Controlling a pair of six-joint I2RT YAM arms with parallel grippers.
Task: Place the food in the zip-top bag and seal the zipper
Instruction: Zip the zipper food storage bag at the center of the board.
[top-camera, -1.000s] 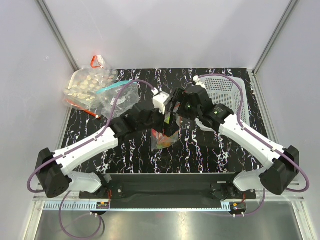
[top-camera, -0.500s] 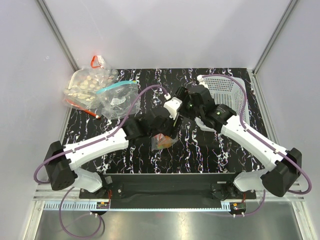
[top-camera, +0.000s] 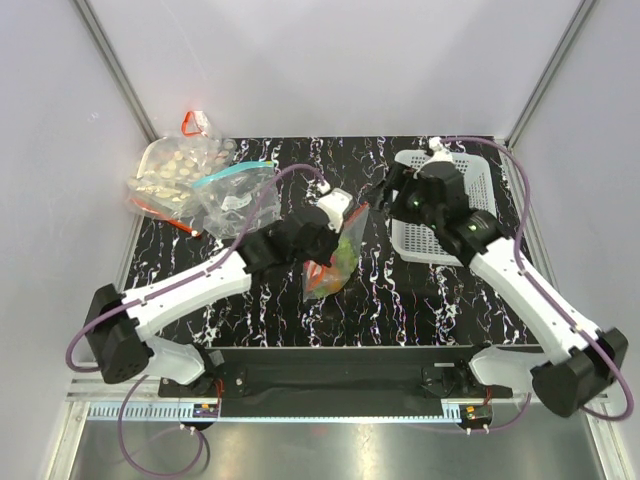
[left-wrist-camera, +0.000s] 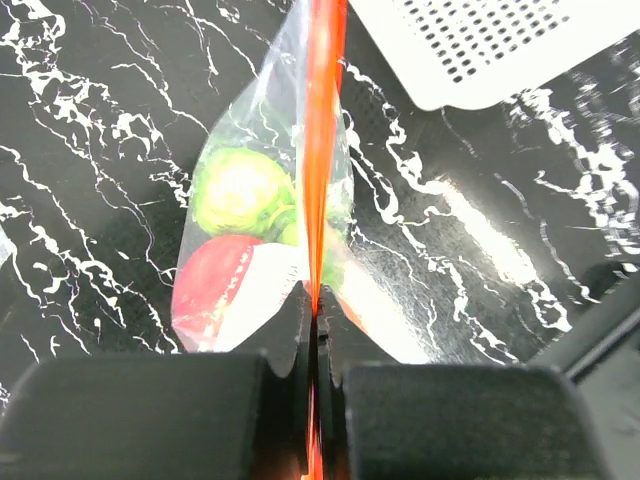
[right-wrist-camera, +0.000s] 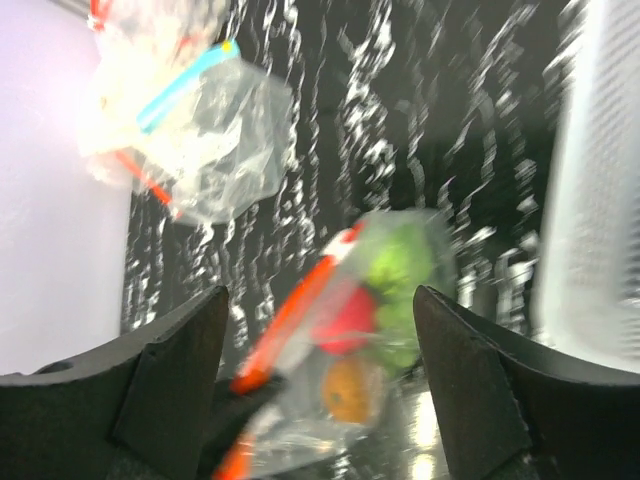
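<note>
Far to the left of the white basket (top-camera: 470, 165), you are seeing a heap of other clear bags (top-camera: 195, 185) lying against the wall. Nearer the basket, your left gripper (left-wrist-camera: 315, 300) is pinching its fingers fully together on the red-orange zipper (left-wrist-camera: 322, 120) of the zip-top bag (top-camera: 335, 265). The bag is sitting just left of the basket, with the food (left-wrist-camera: 240, 190) showing inside it. Your right gripper (right-wrist-camera: 318, 300) is hovering over the basket's left edge, jaws spread wide and gripping nothing.

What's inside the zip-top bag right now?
Through the clear zip-top bag: a green piece, a red fruit and an orange ball. The zipper covers whatever lies behind it; grapes not distinguishable.
</note>
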